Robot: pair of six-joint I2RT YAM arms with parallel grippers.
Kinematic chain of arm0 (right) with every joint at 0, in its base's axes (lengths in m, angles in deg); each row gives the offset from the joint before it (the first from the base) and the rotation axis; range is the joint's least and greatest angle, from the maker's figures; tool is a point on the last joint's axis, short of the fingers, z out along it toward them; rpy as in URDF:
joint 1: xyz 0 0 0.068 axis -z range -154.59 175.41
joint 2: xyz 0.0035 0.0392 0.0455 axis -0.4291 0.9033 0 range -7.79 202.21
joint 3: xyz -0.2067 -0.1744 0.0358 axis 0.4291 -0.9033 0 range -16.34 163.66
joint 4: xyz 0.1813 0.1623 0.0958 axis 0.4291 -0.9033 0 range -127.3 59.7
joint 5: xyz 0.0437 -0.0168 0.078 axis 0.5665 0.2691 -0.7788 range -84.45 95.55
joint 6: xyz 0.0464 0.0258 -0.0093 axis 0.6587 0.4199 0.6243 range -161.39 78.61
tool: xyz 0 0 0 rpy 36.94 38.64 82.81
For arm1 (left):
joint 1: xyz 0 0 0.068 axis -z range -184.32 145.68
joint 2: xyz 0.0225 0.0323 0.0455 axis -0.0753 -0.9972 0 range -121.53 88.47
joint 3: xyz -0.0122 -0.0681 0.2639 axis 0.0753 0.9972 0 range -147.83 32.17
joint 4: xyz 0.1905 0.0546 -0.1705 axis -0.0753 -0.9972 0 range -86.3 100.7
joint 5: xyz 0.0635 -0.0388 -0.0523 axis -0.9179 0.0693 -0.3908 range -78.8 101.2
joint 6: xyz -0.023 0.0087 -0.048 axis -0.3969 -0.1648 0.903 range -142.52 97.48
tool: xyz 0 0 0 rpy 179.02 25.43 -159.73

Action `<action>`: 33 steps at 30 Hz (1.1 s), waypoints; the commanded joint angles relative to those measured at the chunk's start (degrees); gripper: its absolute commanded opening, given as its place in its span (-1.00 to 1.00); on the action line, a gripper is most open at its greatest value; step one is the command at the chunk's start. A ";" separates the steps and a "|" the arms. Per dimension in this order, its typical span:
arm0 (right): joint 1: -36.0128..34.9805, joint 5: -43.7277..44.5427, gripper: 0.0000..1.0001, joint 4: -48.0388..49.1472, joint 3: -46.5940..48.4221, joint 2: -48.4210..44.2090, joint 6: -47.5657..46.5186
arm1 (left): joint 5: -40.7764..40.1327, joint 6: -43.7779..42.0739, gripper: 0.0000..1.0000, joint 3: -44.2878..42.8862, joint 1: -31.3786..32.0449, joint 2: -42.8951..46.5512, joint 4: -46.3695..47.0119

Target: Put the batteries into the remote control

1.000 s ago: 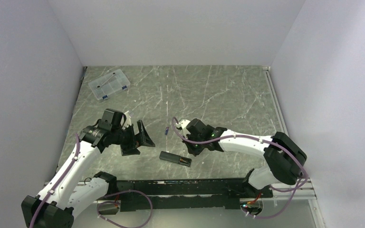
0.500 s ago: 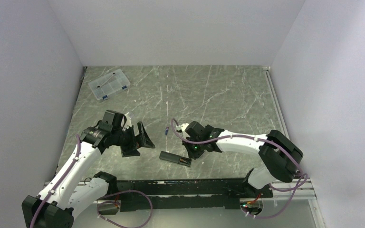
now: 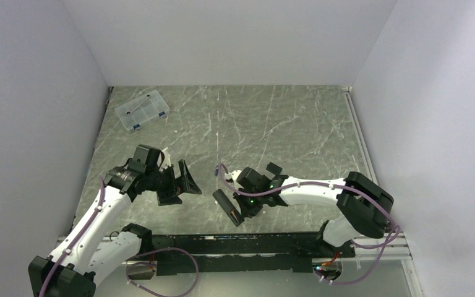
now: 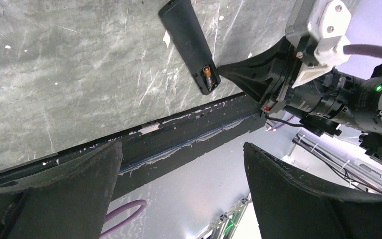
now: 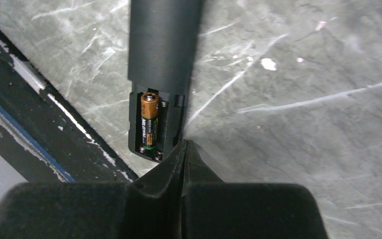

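The black remote control [image 3: 227, 207] lies on the marble table [image 3: 284, 124] near its front edge, back side up, with its battery bay open. One cell with a gold end [image 5: 148, 122] sits in the left slot; the slot beside it is empty. My right gripper [image 3: 242, 209] is shut, and its tip [image 5: 185, 145] touches the bay-end corner of the remote [image 5: 164, 45]. My left gripper [image 3: 182, 184] is open and empty, left of the remote [image 4: 189, 40]. A small dark speck [image 3: 216, 168] by the right arm's cable may be the blue-banded cell.
A clear plastic compartment box [image 3: 141, 111] stands at the far left of the table. A black rail [image 3: 235, 244] runs along the near edge, close to the remote's bay end. Grey walls close in three sides.
My shut right gripper has moved nearer. The remote has swung from lying across the table to a steep diagonal, with its bay end toward the front rail. The left arm has barely moved.
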 commanded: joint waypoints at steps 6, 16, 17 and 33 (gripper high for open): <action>-4.71 -2.87 -1.00 4.85 0.02 1.29 4.59 | -3.69 1.20 0.94 -0.68 -0.28 1.74 -3.51; -7.35 -3.08 -1.00 8.79 4.01 5.79 6.26 | -7.26 2.98 0.94 -0.77 -0.28 4.28 -7.34; -7.49 -3.02 -1.00 9.02 4.62 6.42 6.35 | -7.43 3.16 0.94 -0.72 -0.28 4.56 -7.49; -7.73 -0.07 -1.00 9.27 10.72 10.69 6.15 | -0.81 4.65 0.94 4.94 -0.28 2.27 1.12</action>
